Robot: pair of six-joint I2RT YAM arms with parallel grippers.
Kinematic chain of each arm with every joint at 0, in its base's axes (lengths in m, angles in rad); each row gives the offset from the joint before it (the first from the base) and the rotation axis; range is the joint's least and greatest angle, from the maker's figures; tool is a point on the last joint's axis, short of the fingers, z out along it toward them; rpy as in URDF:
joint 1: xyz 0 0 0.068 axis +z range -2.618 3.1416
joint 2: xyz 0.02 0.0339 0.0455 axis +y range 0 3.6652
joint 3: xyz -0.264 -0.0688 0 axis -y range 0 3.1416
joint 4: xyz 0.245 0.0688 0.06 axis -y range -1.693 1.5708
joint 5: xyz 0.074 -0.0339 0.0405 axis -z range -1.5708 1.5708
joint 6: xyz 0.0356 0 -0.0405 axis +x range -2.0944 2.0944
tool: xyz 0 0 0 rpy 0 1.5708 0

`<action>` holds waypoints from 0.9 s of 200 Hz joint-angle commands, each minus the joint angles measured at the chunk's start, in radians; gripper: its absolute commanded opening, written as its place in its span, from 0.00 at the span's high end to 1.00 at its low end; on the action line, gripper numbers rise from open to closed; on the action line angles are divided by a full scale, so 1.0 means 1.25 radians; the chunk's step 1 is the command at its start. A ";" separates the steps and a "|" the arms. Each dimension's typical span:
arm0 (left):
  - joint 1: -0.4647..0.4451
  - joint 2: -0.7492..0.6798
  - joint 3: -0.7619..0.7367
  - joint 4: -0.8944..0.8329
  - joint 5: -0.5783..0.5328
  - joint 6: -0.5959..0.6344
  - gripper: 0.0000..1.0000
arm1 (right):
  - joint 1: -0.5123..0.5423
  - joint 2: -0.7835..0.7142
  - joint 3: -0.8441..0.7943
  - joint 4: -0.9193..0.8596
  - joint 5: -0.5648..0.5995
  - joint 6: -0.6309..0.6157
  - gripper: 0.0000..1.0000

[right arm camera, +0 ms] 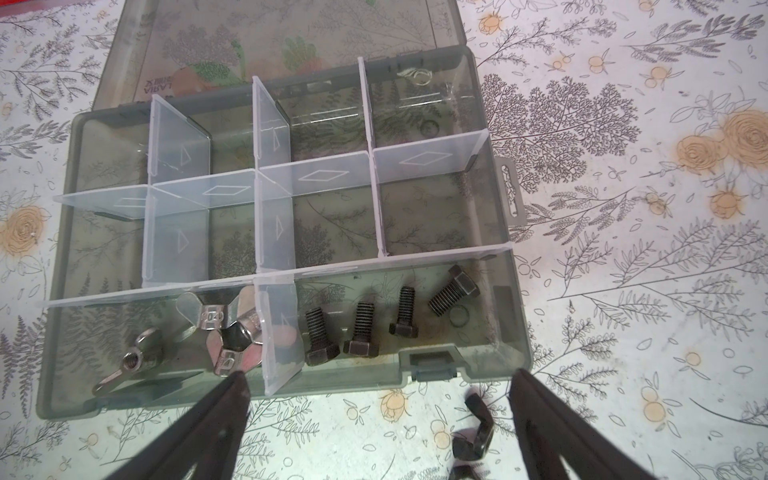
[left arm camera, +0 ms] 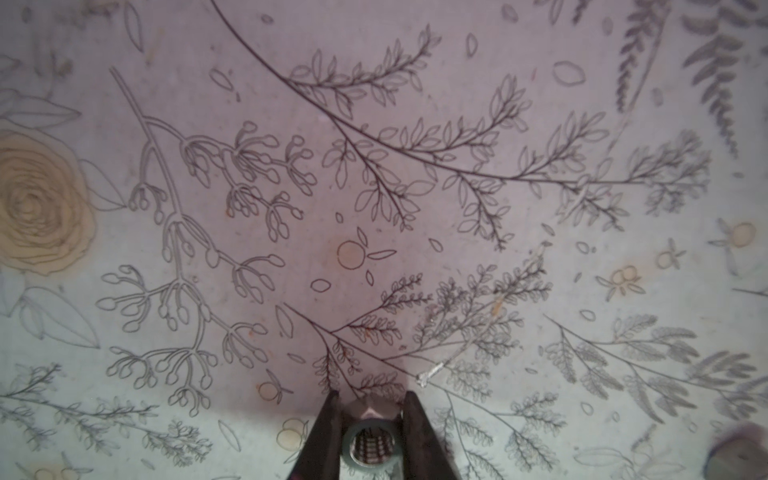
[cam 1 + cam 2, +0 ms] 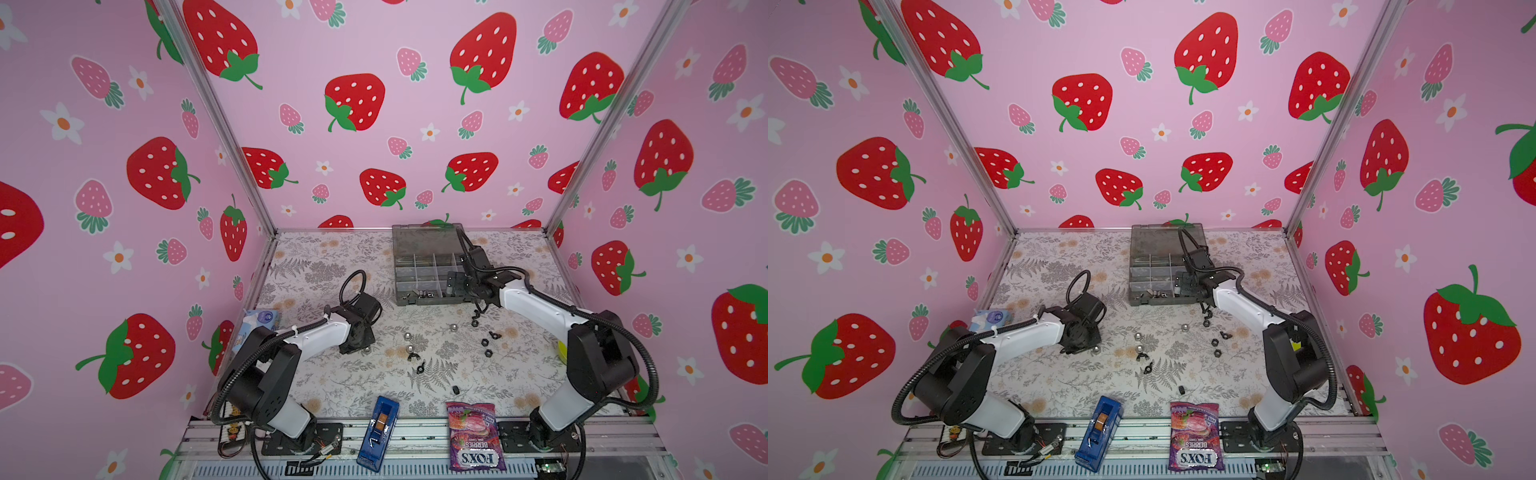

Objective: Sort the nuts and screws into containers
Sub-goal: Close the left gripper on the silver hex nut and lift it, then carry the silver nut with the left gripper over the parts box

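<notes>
My left gripper (image 2: 370,399) is shut on a shiny silver dome nut (image 2: 369,441), threaded hole facing the camera, low over the floral table; in a top view it sits left of centre (image 3: 358,345). My right gripper (image 1: 379,376) stands open at the front wall of the grey organiser box (image 1: 515,332), holding nothing. One front cell of the containers (image 3: 419,266) holds several black screws (image 1: 361,332); the neighbouring cell holds silver wing nuts (image 1: 228,328). Loose nuts lie mid-table: silver domes (image 3: 454,328), black wing nuts (image 3: 413,356) and black hex nuts (image 3: 484,342).
A blue narrow box (image 3: 378,432) and a purple candy bag (image 3: 476,436) lie at the table's front edge. A tissue pack (image 3: 262,322) sits behind the left arm. The box's lid (image 1: 291,37) lies open flat towards the back wall.
</notes>
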 commanded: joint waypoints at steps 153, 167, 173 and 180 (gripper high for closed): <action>-0.005 0.030 0.275 0.014 -0.041 0.161 0.82 | -0.005 -0.092 -0.049 0.041 0.046 0.047 0.00; -0.006 0.050 0.319 0.014 -0.044 0.179 0.82 | -0.005 -0.102 -0.054 0.043 0.048 0.053 0.00; -0.005 0.060 0.336 0.016 -0.042 0.186 0.82 | -0.005 -0.107 -0.056 0.043 0.050 0.055 0.00; -0.005 0.073 0.360 0.020 -0.037 0.194 0.82 | -0.005 -0.112 -0.059 0.044 0.052 0.057 0.00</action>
